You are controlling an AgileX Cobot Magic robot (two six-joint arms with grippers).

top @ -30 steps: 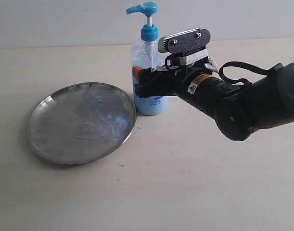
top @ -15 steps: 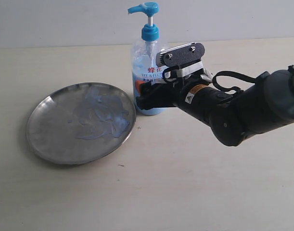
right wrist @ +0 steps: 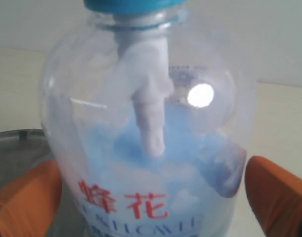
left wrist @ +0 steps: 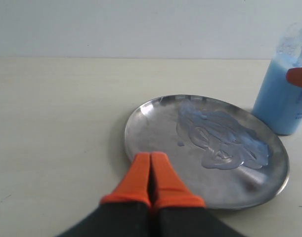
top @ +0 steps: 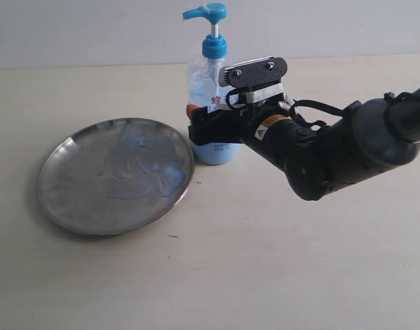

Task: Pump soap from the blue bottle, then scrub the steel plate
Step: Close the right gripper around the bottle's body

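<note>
Found the blue bottle (top: 214, 152) upright on the pale surface (top: 264, 261), toward the far middle, pump head up and spout turned left. Saw the steel plate (top: 72, 196) lying flat just left of it, rim almost at the bottle's base, with the soap (top: 144, 165) smeared in glossy bluish streaks across the right half. Noted the right gripper (top: 204, 128) extended in from the right at mid-height of the bottle, orange fingers (right wrist: 22, 197) spread wide, one on each side of the clear body and close against it; could not tell whether pressing or merely alongside. Read red characters on the label between them. Found the left gripper (left wrist: 151, 177) only in its own wrist view, fingers pressed together with nothing between, tips over a part of the plate's rim well apart from the bottle; could not tell whether touching the metal.
</note>
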